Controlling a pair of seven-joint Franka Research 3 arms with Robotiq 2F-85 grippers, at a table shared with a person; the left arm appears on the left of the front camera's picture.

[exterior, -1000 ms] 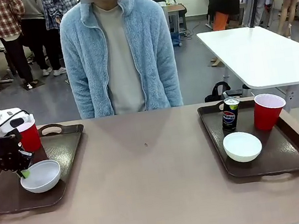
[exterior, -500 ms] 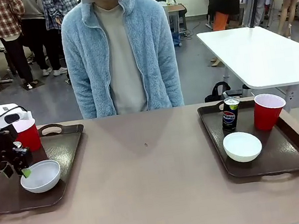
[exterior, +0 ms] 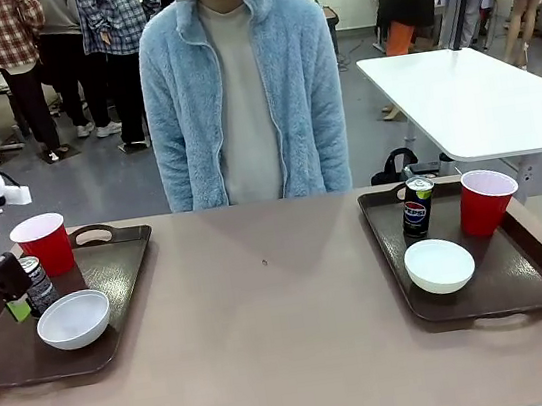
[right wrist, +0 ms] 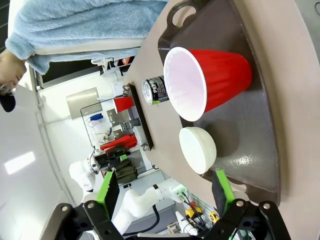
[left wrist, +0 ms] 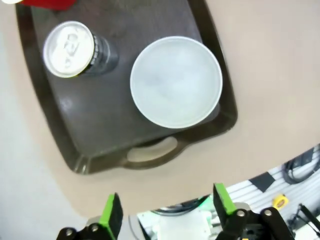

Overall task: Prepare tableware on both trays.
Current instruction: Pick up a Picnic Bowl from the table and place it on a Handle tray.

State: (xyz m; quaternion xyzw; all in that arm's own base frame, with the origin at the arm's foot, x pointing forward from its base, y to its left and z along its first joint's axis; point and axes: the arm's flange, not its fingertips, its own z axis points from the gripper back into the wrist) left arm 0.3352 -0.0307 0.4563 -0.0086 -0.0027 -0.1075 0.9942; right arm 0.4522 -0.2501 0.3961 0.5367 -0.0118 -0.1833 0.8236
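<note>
At the table's left edge, the left gripper (exterior: 6, 291) hangs above the near side of the left tray (exterior: 119, 270), jaws wide apart and empty. In the front view its black body is partly cut off by the picture's edge, and one green pad shows just beside the left can (exterior: 37, 283). From its own wrist camera the two green pads stand spread over bare tabletop and the tray's cut-out handle, with the left bowl (left wrist: 176, 81) and the can's silver top (left wrist: 67, 42) further out on the tray. Only a sliver of the left red cup (left wrist: 47, 3) shows there, cropped by the top edge; the front view has it upright at the tray's far corner.

The right gripper (right wrist: 165, 192) also stands open with nothing between its pads. Beyond them lies the right tray (right wrist: 250, 125), carrying the right red cup (right wrist: 207, 82), the right bowl (right wrist: 197, 149) and the right can (right wrist: 156, 90), whose body is half hidden behind the cup's rim.
</note>
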